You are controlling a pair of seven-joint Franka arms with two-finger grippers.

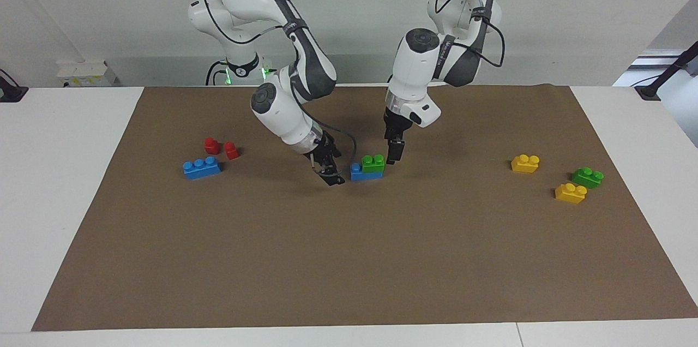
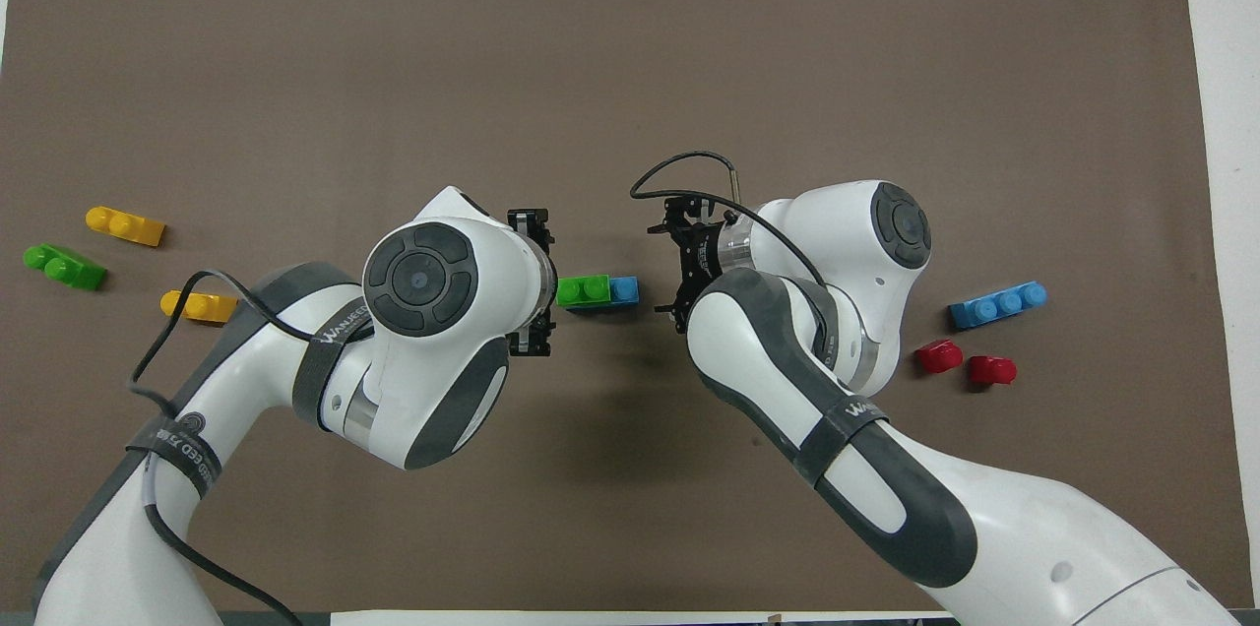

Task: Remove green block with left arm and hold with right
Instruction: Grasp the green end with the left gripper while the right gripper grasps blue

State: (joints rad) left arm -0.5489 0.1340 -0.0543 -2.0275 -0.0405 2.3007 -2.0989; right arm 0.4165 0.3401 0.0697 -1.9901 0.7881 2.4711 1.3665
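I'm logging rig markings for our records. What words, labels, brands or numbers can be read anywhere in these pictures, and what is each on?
"WANJEED": on the grey strap around the left arm, overhead view; the last letters are uncertain.
Print on a second strap lower on that arm: only "EED" reads.
Print on the right arm's strap: too small to read.
Bricks, such as the green block: no text visible.

The green block [image 1: 373, 163] sits on a blue brick [image 1: 360, 173], with the left gripper [image 1: 395, 151] and right gripper [image 1: 330, 172] close at each end; the mat [image 1: 349, 259] around them lies open.
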